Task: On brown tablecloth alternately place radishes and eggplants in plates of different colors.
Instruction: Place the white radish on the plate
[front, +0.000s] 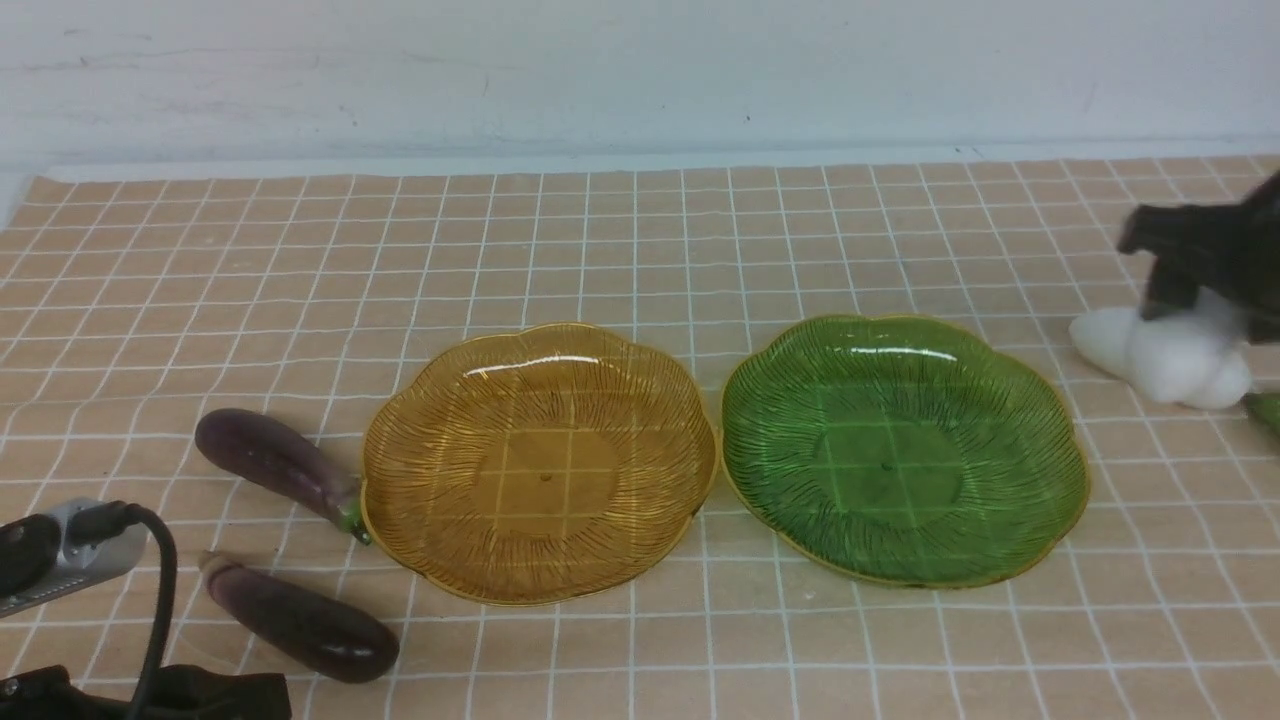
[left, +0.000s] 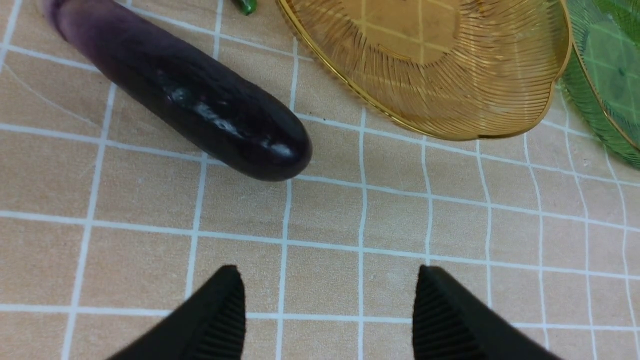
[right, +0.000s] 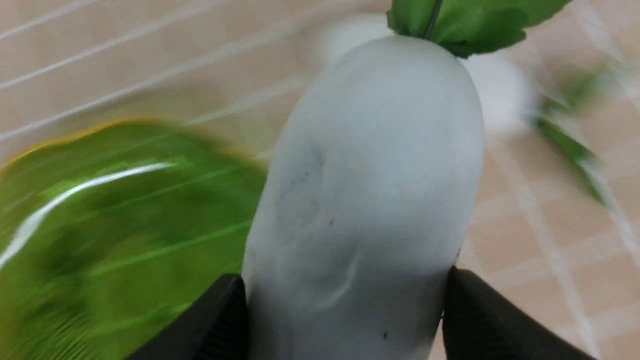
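Note:
The amber plate (front: 540, 460) and the green plate (front: 905, 445) lie side by side, both empty, on the brown tablecloth (front: 640, 250). Two purple eggplants (front: 280, 465) (front: 300, 620) rest left of the amber plate. My left gripper (left: 330, 300) hangs open over bare cloth, a little short of the nearer eggplant (left: 190, 95). At the far right, my blurred right gripper (front: 1200, 265) is well above the cloth with a white radish (front: 1160, 350). In the right wrist view the right gripper (right: 345, 300) is shut on one radish (right: 370, 175), a finger pressed to each side. A second radish (right: 495, 95) lies behind it.
The cloth's far edge meets a white wall (front: 640, 80). My left arm with its cable (front: 150, 560) fills the near left corner. Green radish leaves (front: 1265, 410) stick out at the right edge, beside the green plate (right: 100, 225).

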